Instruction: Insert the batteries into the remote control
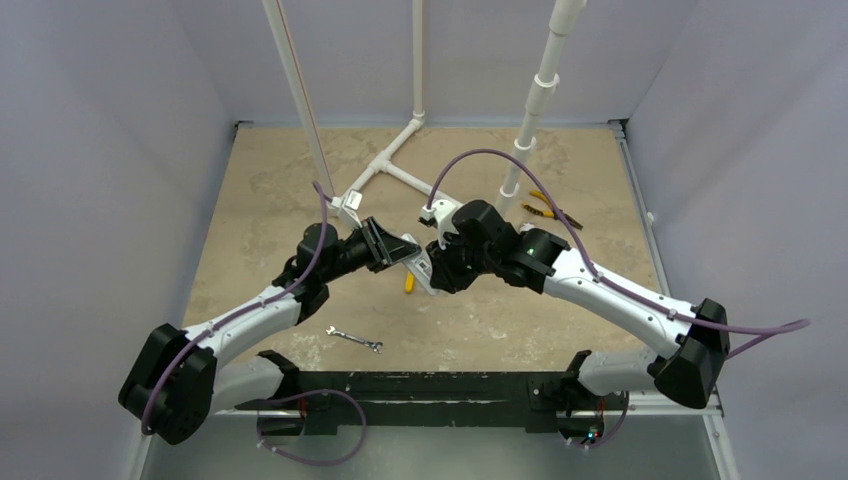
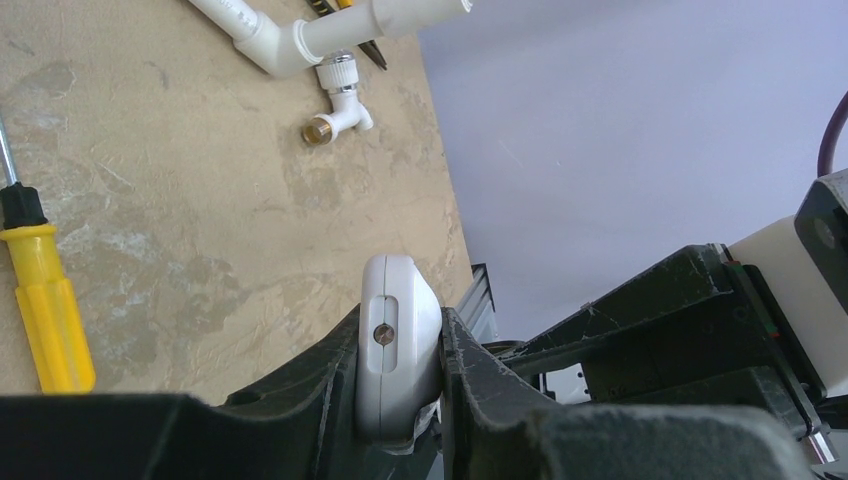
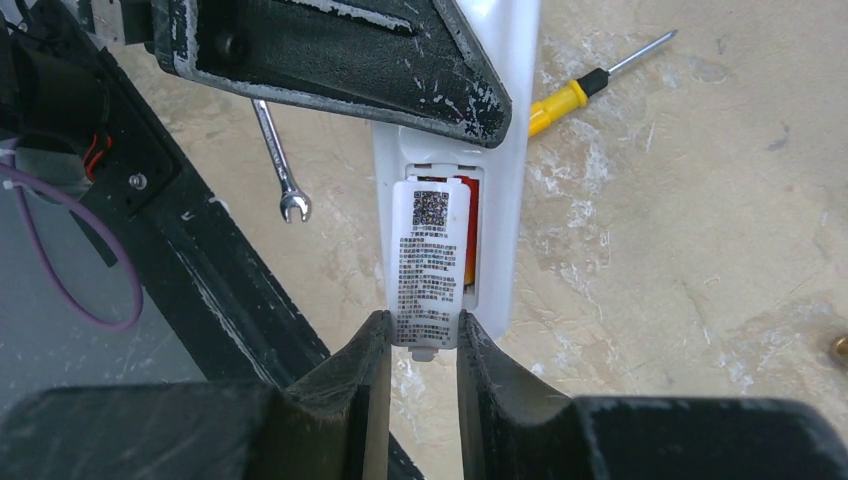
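The white remote control is held above the table between the two arms. My left gripper is shut on its end; in the left wrist view the remote sits edge-on between the jaws. In the right wrist view the remote shows its back with the battery bay. My right gripper is shut on the white labelled battery cover, which lies over the bay. An orange-red battery shows in the bay beside the cover. A second battery is not visible.
A yellow-handled screwdriver lies on the table under the remote. A silver wrench lies near the front rail. White PVC pipes with a brass tap stand behind, and yellow-handled pliers lie at the back right.
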You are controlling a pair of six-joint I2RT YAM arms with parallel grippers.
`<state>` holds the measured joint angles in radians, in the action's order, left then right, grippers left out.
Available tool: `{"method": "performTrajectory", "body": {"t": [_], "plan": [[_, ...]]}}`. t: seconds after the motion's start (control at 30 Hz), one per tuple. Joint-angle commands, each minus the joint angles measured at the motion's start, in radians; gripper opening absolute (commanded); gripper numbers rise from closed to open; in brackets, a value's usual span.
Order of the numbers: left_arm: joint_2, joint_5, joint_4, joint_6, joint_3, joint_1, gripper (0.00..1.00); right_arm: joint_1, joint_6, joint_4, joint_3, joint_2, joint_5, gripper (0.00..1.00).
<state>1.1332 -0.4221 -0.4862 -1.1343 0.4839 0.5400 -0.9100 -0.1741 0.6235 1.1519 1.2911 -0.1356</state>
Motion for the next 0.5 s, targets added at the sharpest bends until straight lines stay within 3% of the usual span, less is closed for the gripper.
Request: {"method": "performTrajectory", "body": {"t": [0.0,0.47], "plan": [[0.009,0.003,-0.065,-0.013,0.001,0.006,0.00,-0.007,0.015,-0.027,0.046,-0.027,0.047,0.07],[0.011,0.002,-0.063,-0.013,0.002,0.007,0.00,-0.009,0.021,-0.043,0.042,0.003,0.058,0.07]]}}
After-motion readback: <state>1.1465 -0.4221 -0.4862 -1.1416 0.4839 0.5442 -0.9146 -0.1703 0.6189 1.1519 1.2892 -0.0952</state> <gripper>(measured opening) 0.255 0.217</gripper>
